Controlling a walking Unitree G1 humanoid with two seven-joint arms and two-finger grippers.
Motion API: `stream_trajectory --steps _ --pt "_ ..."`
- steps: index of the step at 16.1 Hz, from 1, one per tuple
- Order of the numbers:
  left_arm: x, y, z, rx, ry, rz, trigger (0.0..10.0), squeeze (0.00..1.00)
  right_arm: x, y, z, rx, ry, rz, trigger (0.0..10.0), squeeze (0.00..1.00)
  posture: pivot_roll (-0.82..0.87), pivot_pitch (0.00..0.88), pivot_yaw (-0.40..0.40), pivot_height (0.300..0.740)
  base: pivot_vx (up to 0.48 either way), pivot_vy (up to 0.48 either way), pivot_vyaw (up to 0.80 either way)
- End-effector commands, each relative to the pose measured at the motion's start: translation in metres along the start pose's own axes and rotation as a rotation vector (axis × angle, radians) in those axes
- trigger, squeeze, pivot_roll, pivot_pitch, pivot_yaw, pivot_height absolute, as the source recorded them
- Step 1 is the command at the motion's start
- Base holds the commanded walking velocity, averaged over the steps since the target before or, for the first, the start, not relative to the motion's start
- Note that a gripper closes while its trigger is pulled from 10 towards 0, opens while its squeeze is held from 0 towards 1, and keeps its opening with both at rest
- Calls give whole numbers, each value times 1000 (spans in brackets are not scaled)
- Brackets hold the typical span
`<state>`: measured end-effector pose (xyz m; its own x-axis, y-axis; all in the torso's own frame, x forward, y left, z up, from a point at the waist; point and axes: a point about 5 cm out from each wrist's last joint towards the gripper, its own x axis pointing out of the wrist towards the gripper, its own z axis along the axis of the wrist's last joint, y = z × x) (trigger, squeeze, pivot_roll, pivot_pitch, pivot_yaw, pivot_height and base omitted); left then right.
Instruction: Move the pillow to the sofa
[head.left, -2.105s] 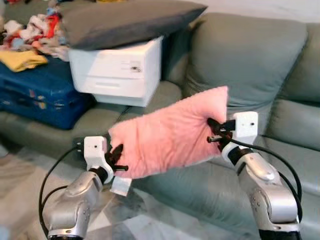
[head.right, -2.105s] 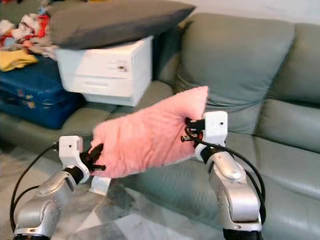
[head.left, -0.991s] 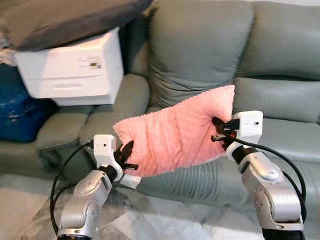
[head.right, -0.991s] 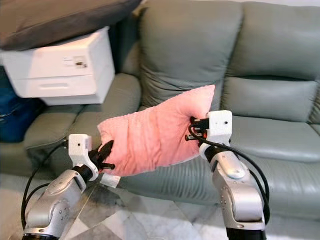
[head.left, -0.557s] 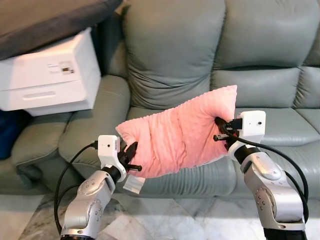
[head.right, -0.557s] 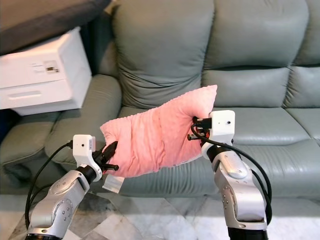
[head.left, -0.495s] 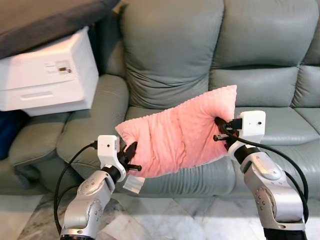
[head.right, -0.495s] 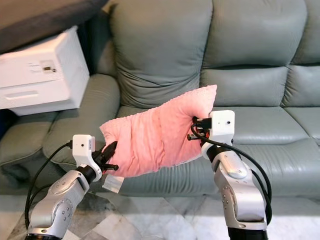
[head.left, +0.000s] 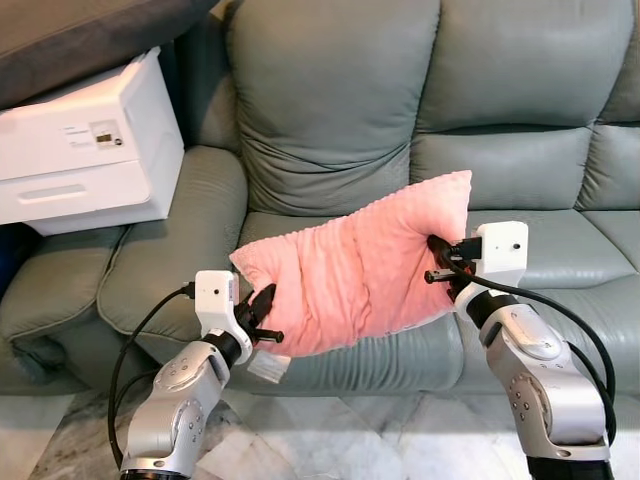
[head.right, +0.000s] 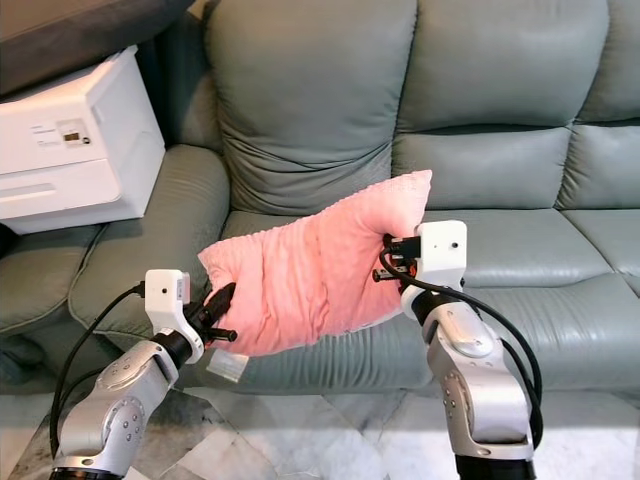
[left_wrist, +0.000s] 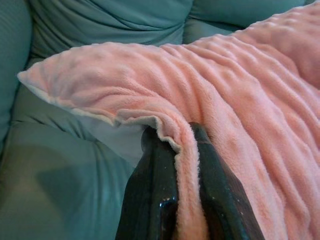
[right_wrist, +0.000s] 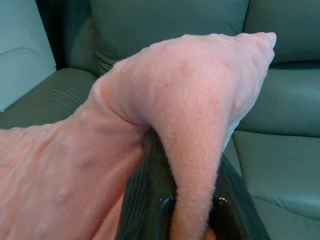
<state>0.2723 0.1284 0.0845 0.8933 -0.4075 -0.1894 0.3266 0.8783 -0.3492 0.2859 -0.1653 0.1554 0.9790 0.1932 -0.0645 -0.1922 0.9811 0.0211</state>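
A fluffy pink pillow (head.left: 350, 268) hangs in the air between my two arms, just above the front of the grey-green sofa's seat (head.left: 560, 250). My left gripper (head.left: 262, 322) is shut on the pillow's lower left edge. In the left wrist view the pink pillow (left_wrist: 240, 95) has its fabric pinched between the black fingers (left_wrist: 155, 195). My right gripper (head.left: 437, 262) is shut on the pillow's upper right corner. The right wrist view has the pillow corner (right_wrist: 200, 100) folded over the fingers (right_wrist: 150, 200).
The sofa's back cushions (head.left: 330, 100) rise behind the pillow. A white printer-like box (head.left: 85, 135) sits on the sofa's left part, under a dark grey cushion (head.left: 70, 35). Marble floor (head.left: 380, 440) lies in front of the sofa.
The camera has turned right, so the white box and the blue items have slid leftwards and more of the sofa's right seats show. Both grippers still hold the pillow the same way.
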Motion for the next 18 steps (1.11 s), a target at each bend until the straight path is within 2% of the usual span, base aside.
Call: stream_trajectory --steps 1,4,18 --pt "1 -4 3 4 -6 -38 10000 0 -2 3 8 -7 -35 14 10000 0 -90 0 21 740 0 0 -800" --pt "1 -4 2 7 -1 -44 10000 0 -3 3 9 -10 -40 14 10000 0 -94 0 19 740 165 0 -688" --pt "-1 -7 0 2 8 -67 10000 0 -3 6 10 -12 -43 23 10000 0 -92 0 22 740 288 0 0"
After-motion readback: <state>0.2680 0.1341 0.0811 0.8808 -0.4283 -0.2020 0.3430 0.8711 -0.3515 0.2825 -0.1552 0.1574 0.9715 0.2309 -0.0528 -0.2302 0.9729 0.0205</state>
